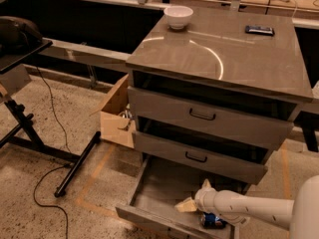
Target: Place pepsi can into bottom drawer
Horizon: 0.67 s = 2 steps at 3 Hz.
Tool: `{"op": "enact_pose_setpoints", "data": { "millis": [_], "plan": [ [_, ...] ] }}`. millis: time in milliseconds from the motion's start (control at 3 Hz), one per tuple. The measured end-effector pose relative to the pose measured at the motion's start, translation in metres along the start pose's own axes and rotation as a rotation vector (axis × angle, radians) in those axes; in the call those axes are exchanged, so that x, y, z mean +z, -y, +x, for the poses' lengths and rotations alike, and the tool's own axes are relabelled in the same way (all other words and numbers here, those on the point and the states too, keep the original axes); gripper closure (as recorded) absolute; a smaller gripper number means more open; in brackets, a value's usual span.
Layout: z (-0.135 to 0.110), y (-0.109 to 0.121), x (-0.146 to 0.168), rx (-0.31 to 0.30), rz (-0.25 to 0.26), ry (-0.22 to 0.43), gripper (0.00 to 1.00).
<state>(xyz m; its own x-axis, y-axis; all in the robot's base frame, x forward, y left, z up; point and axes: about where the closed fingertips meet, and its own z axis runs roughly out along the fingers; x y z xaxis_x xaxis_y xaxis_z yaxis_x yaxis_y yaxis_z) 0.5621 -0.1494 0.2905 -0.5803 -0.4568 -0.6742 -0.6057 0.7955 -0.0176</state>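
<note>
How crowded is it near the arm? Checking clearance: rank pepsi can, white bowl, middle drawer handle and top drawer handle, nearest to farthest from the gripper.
The gripper is over the open bottom drawer.
1. pepsi can, beside it in the drawer.
2. middle drawer handle, just above.
3. top drawer handle, higher up.
4. white bowl, back of the cabinet top.
</note>
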Motion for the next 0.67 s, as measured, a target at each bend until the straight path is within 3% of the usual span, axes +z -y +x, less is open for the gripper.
{"op": "enact_pose_setpoints", "data": {
  "millis": [333, 667],
  "plan": [
    [0.002, 0.044, -0.029, 0.003, 0.114, -0.029, 0.0],
    [0.014, 0.072, -0.046, -0.018, 0.165, -0.1, 0.0]
  ]
}}
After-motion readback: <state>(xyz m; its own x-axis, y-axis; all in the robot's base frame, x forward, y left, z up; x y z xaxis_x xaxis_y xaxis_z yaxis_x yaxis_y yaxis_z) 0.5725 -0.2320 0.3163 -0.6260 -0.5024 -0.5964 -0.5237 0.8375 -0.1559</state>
